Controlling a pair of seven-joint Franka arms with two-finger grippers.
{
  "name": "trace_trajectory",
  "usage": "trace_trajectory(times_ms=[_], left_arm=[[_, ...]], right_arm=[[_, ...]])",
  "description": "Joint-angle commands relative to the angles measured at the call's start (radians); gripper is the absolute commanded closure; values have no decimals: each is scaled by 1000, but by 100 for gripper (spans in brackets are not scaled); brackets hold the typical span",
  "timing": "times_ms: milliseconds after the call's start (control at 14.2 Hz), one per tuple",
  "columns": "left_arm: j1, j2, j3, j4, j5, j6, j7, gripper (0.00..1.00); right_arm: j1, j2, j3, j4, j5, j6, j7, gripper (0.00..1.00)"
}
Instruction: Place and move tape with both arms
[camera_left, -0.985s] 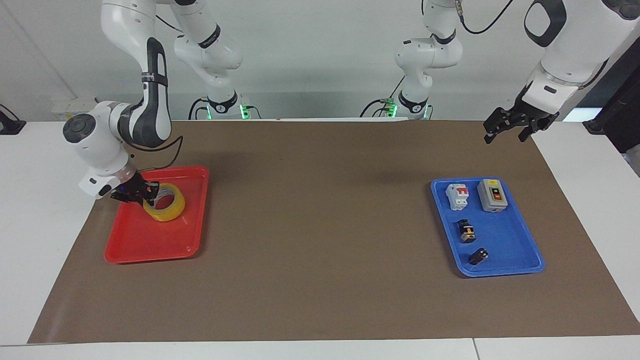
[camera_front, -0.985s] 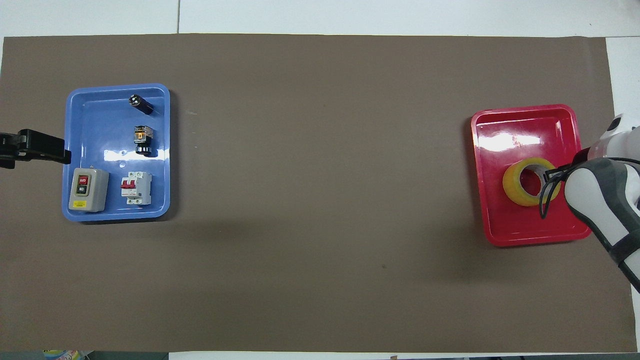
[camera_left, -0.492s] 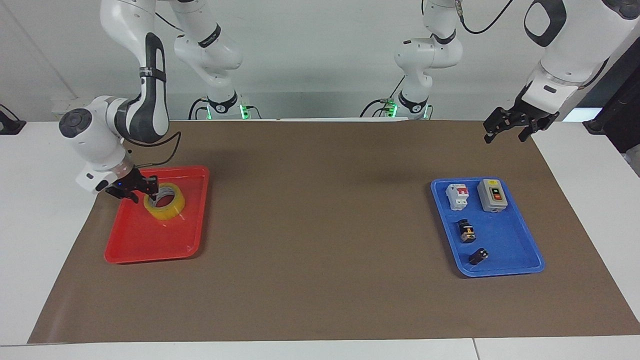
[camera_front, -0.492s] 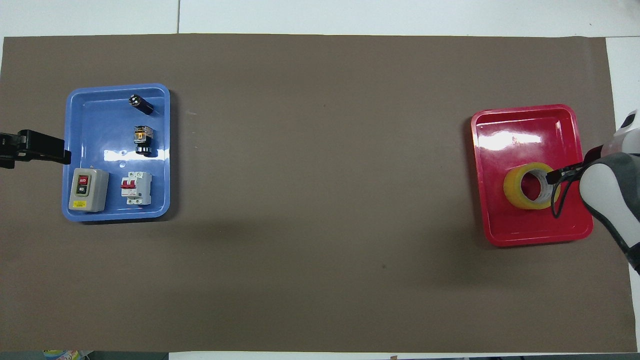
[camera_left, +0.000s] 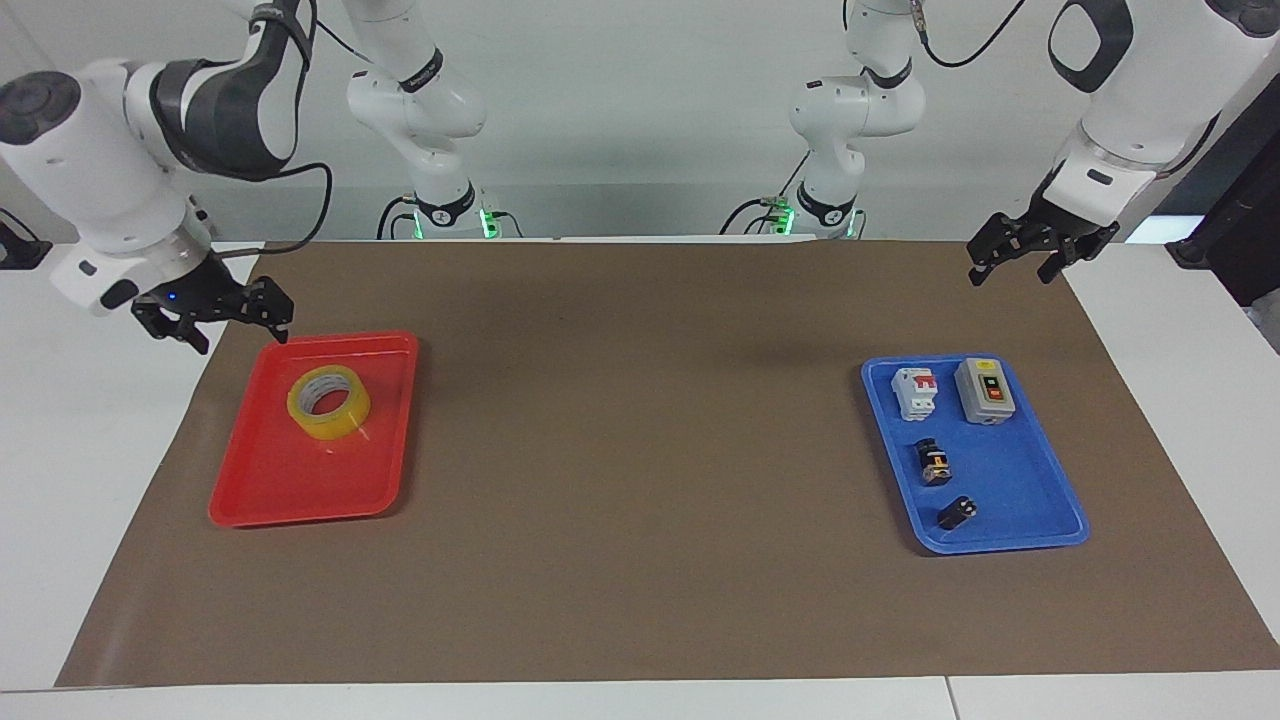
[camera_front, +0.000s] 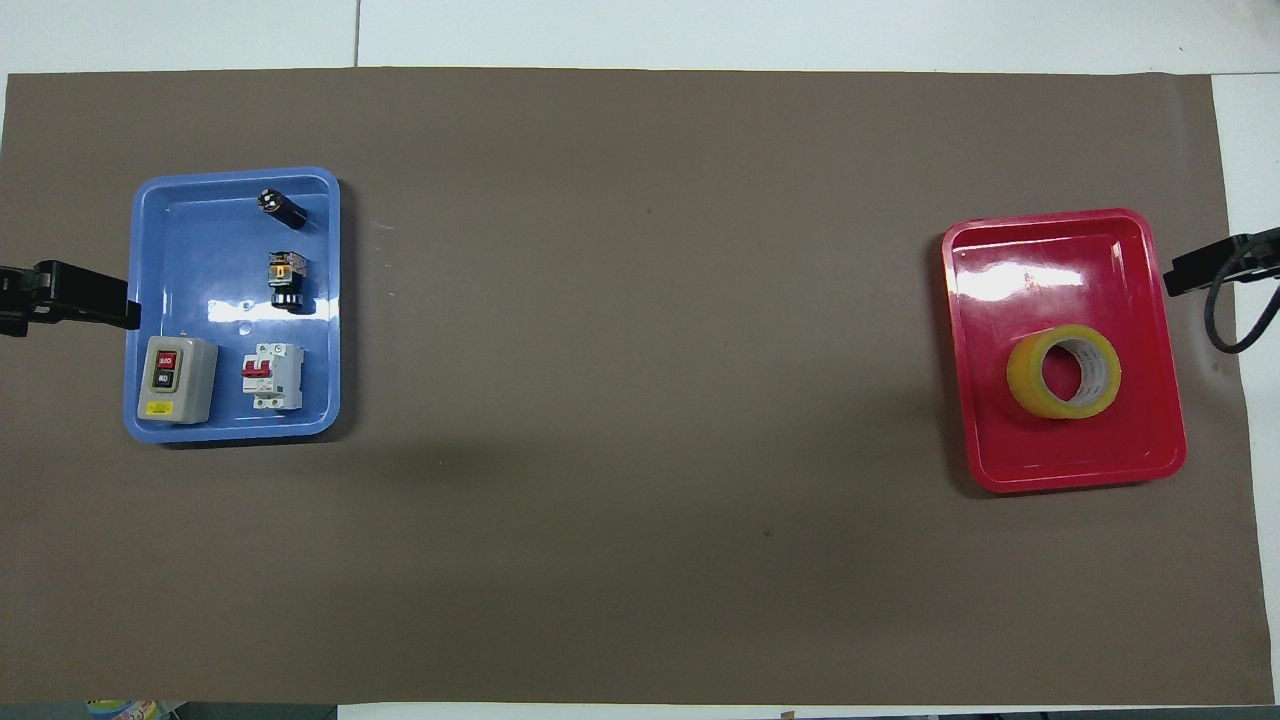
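Observation:
The yellow tape (camera_left: 350, 412) (camera_front: 1025, 375) lies flat in the red tray (camera_left: 290, 490) (camera_front: 1060, 460), in the half nearer the robots, with nothing touching it. My right gripper (camera_left: 232, 322) (camera_front: 1200, 272) hangs open and empty in the air, above the mat's edge just outside that tray. At the other end of the table my left gripper (camera_left: 1012, 268) (camera_front: 100, 305) waits open and empty, raised over the mat's side edge near the blue tray (camera_left: 1010, 480) (camera_front: 200, 260).
The blue tray holds a grey switch box (camera_left: 985, 390), a white circuit breaker (camera_left: 914, 392) and two small black parts (camera_left: 933, 462). Two upright white arms with green-lit bases (camera_left: 450, 215) stand at the table's robot end. A brown mat (camera_left: 640, 450) covers the table.
My right gripper opened, let go of the tape and rose up and away from the red tray toward its end of the table. The tape stays in the tray. The left arm has not moved.

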Motion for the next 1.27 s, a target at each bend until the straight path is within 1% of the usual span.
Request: trace_trajectory(times_ms=[0, 141, 211, 281, 352, 492, 563, 915, 1055, 1196], left_arm=[[-4, -25, 1, -17, 30, -15, 18, 0], [-4, -28, 0, -19, 40, -13, 18, 0], [-4, -28, 0, -19, 41, -15, 18, 0], [-4, -28, -2, -19, 41, -13, 15, 0], [-2, -30, -2, -19, 39, -15, 13, 0], [-5, -28, -2, -18, 39, -4, 10, 0], [-4, -28, -4, -17, 39, -4, 10, 0], [6, -28, -2, -19, 39, -9, 10, 0], [6, -28, -2, -17, 39, -9, 10, 0], [6, -28, -2, -17, 39, -9, 10, 0]], right_arm=[[-2, -17, 3, 91, -10, -111, 55, 0], [-4, -70, -2, 61, -7, -134, 58, 0], [-1, -80, 0, 53, -8, -155, 60, 0], [0, -94, 1, 33, -8, -209, 55, 0], [0, -120, 3, -1, -8, -221, 49, 0], [15, -127, 8, -12, -7, -194, 63, 0], [47, -125, 9, -15, -10, -160, 69, 0], [39, -127, 9, -16, -10, -174, 69, 0], [71, -137, 9, -39, -8, -185, 87, 0], [116, -145, 9, -47, -8, -186, 155, 0]])
